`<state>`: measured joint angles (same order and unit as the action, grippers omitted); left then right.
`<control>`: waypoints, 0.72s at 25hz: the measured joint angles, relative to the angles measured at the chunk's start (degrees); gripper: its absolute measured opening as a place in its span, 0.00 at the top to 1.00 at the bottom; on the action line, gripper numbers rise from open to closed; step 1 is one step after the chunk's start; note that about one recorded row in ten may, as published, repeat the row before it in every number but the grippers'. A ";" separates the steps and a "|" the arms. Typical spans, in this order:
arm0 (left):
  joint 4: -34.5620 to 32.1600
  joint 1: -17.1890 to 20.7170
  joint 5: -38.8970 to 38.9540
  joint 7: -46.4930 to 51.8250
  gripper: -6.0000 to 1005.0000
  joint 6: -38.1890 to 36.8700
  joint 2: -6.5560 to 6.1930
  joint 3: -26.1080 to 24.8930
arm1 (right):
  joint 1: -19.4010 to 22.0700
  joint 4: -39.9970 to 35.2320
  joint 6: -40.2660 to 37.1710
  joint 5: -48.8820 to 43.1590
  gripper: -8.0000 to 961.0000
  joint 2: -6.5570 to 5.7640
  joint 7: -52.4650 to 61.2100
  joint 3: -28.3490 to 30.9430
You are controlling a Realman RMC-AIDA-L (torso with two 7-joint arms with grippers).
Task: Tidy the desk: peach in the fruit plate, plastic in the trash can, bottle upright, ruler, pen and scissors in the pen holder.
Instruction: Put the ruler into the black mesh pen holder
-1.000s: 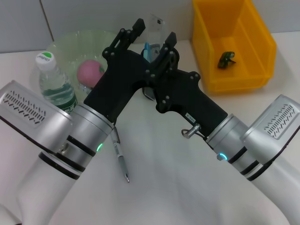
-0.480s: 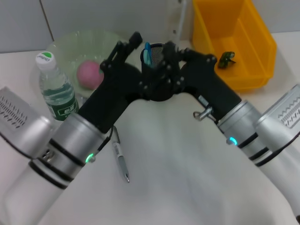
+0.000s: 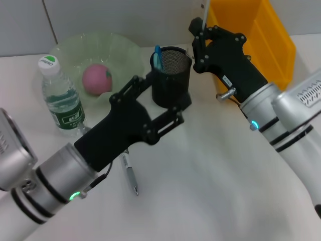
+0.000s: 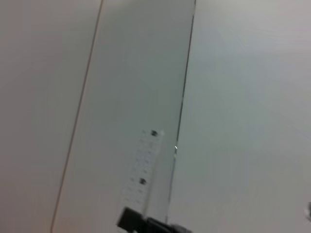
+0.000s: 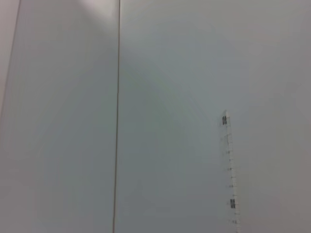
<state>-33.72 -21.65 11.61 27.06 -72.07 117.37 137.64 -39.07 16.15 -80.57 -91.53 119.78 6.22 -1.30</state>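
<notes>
My right gripper (image 3: 199, 27) is raised beside the yellow trash can (image 3: 273, 47), shut on the clear ruler (image 3: 204, 9), which stands up out of it. The ruler (image 5: 228, 170) also shows against the wall in the right wrist view. My left gripper (image 3: 167, 94) is open, with its fingers in the air in front of the black mesh pen holder (image 3: 171, 70). The blue scissors (image 3: 157, 56) stick out of the holder. The peach (image 3: 96, 79) lies in the green fruit plate (image 3: 125, 50). The bottle (image 3: 60, 98) stands upright. The pen (image 3: 129, 173) lies on the table. The plastic is hidden.
The wall rises just behind the plate and the trash can. My left arm crosses the table over the pen's upper end. My right arm covers the front of the trash can.
The left gripper opened wider and drew back a little. The right gripper carried the ruler up and right, towards the trash can.
</notes>
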 joint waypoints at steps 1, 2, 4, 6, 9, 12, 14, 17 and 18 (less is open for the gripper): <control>0.00 0.00 0.00 0.00 0.19 0.00 0.00 0.00 | -0.29 -0.17 0.79 0.05 0.94 -0.03 0.02 0.38; 0.06 1.27 -6.85 3.63 0.19 0.18 -0.67 -3.76 | -0.50 -0.31 1.51 0.05 0.94 -0.03 0.02 0.77; 0.06 1.27 -6.85 3.63 0.19 0.18 -0.67 -3.76 | -1.12 -0.36 3.40 -0.04 0.94 -0.04 0.02 1.93; 0.06 2.74 -18.63 10.17 0.19 0.46 -2.28 -11.63 | -2.11 -0.40 6.21 -0.14 0.94 -0.06 0.18 2.67; 0.07 2.97 -22.62 12.87 0.19 0.49 -2.95 -14.25 | -3.00 -0.42 8.46 -0.05 0.94 -0.07 0.41 2.74; -0.01 4.88 -35.05 20.79 0.19 0.02 -3.83 -24.54 | -4.29 -0.66 11.61 0.12 0.93 -0.12 0.58 2.93; -0.10 5.26 -36.23 21.28 0.19 -0.07 -3.75 -25.82 | -4.77 -0.83 13.06 0.11 0.93 -0.12 0.62 3.67; -0.26 5.83 -39.87 22.53 0.19 -0.92 -3.42 -28.64 | -5.56 -0.93 15.55 -0.10 0.93 -0.12 0.62 5.05; -0.26 5.82 -40.47 22.79 0.19 -1.09 -3.48 -28.79 | -5.92 -0.96 16.68 -0.13 0.93 -0.12 0.62 5.39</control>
<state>-33.99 -15.83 -28.86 49.85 -73.17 113.88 108.85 -44.99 15.19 -63.89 -91.66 119.67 6.84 4.09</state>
